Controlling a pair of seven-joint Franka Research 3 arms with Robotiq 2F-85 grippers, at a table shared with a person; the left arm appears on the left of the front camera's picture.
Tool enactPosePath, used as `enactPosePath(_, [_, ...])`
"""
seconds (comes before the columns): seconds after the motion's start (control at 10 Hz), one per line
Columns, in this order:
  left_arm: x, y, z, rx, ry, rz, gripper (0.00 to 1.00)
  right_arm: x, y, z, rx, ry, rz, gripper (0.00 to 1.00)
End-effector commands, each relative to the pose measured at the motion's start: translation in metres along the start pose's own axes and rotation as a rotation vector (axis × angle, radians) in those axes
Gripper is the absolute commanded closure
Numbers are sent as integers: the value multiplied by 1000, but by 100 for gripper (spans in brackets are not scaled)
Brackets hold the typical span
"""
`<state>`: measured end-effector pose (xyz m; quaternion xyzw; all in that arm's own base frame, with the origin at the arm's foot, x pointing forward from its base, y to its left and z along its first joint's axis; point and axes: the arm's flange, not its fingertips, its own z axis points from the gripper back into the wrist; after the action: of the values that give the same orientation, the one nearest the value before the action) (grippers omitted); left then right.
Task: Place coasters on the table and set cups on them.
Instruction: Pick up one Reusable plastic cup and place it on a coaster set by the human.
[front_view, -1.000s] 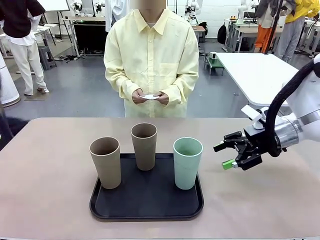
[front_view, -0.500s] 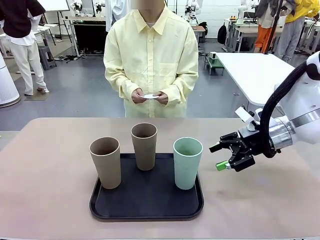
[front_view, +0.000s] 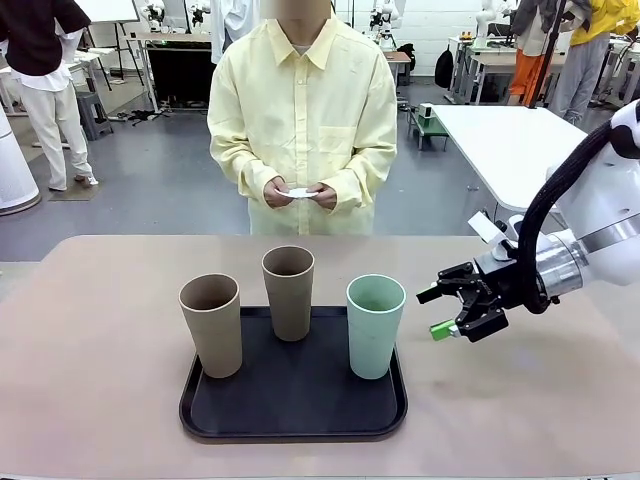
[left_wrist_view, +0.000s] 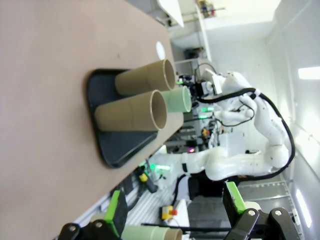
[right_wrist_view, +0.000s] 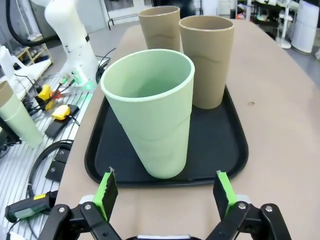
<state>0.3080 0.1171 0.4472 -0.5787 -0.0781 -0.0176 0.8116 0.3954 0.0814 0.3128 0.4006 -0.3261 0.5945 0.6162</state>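
Observation:
Three cups stand upright on a black tray (front_view: 293, 405): a tan one (front_view: 211, 325) at the front left, a tan one (front_view: 288, 292) at the back, and a mint one (front_view: 375, 325) at the right. My right gripper (front_view: 432, 313) hovers open just right of the mint cup, fingers pointing at it. In the right wrist view the mint cup (right_wrist_view: 155, 115) stands close ahead of the open gripper (right_wrist_view: 165, 194), apart from it. The person across the table (front_view: 100, 330) holds white coasters (front_view: 300, 192) in both hands. In the left wrist view my left gripper (left_wrist_view: 175, 207) is open and empty, far from the cups (left_wrist_view: 131, 111).
The tray (right_wrist_view: 230, 145) sits at the middle of the table near my edge, with bare tabletop left, right and beyond it. A white-topped table (front_view: 520, 140) stands behind at the right. Cables and gear lie on the floor past the table edge (right_wrist_view: 45, 95).
My right gripper has moved a little to the left, closer to the mint cup, still open. The cups and the person's hands have not moved.

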Motion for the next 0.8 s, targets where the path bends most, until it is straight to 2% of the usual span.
enactPosePath(0.0, [0,-1,1,-14,-8,-4,0,-2,-8,-9,-36,-33,58,0])
enactPosePath(0.4, [0,-1,1,-14,-8,-4,0,-4,-18,-24,-45,-49,71,0])
enactPosePath(0.7, [0,-1,1,-14,-8,-4,0,-1,-23,-47,7,-40,87,0])
